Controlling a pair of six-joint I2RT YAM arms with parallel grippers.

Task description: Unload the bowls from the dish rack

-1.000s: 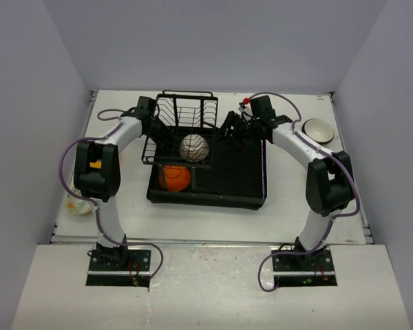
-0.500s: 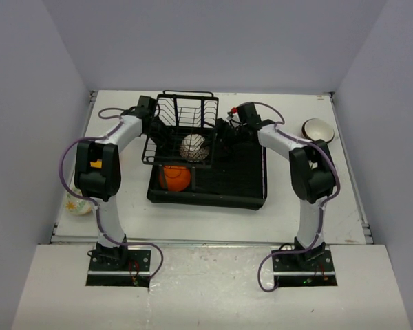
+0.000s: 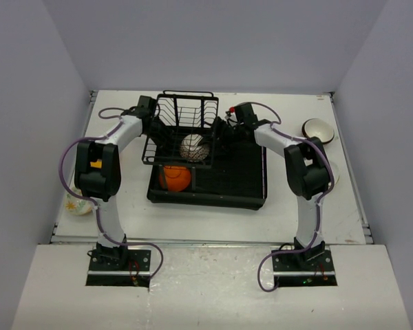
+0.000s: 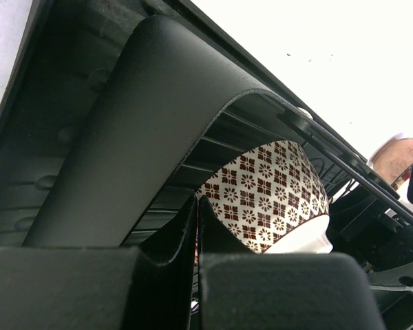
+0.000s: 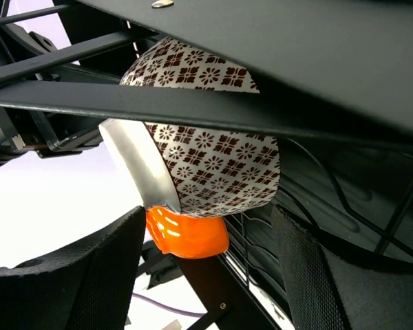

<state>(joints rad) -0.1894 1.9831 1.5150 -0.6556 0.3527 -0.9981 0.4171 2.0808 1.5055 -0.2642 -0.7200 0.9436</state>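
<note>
The black wire dish rack [image 3: 186, 113] joins a black tray [image 3: 237, 182]. A white bowl with a brown floral pattern [image 3: 194, 147] [image 4: 268, 189] [image 5: 206, 155] stands on edge in the rack. An orange bowl [image 3: 175, 179] [image 5: 187, 235] lies just below it. My right gripper [image 3: 217, 135] [image 5: 210, 223] is open at the rack's right side. Its fingers straddle the lower edge of the patterned bowl without touching it. My left gripper [image 3: 163, 134] [image 4: 197, 230] is shut at the rack's left side, close behind the same bowl, with nothing seen between its fingers.
A dark-rimmed bowl with a white inside [image 3: 317, 128] sits at the table's far right. A pale patterned bowl [image 3: 78, 204] lies by the left edge, behind my left arm. The rack's wires and tray wall crowd both grippers.
My right arm has moved slightly left and down at the rack's right side, and its jaws have opened wider. The left arm and the bowls in the rack have not moved.
</note>
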